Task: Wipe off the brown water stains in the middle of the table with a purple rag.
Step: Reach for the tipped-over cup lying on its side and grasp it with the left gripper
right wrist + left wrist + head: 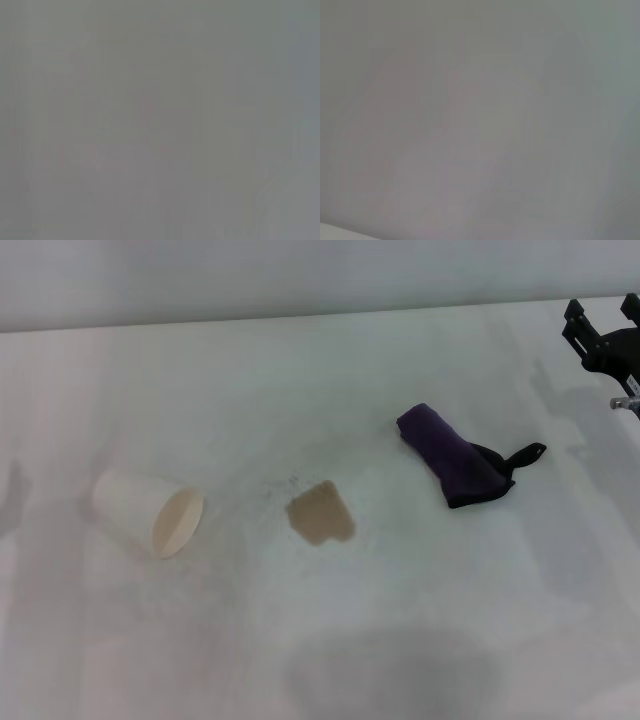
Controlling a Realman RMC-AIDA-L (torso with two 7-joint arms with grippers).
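Note:
In the head view the purple rag [452,458] lies rolled on the white table [320,640], right of centre, its black loop tag pointing right. The brown water stain [321,512] is a small tan patch at the table's middle, left of the rag and apart from it, with tiny dark specks beside it. My right gripper [603,325] shows at the far right edge, above the table, well right of and beyond the rag. The left gripper is out of view. Both wrist views show only blank grey surface.
A cream paper cup [150,512] lies on its side at the left, its mouth facing the stain. The table's far edge [300,318] meets a pale wall. A grey shadow blotch [390,670] lies near the front.

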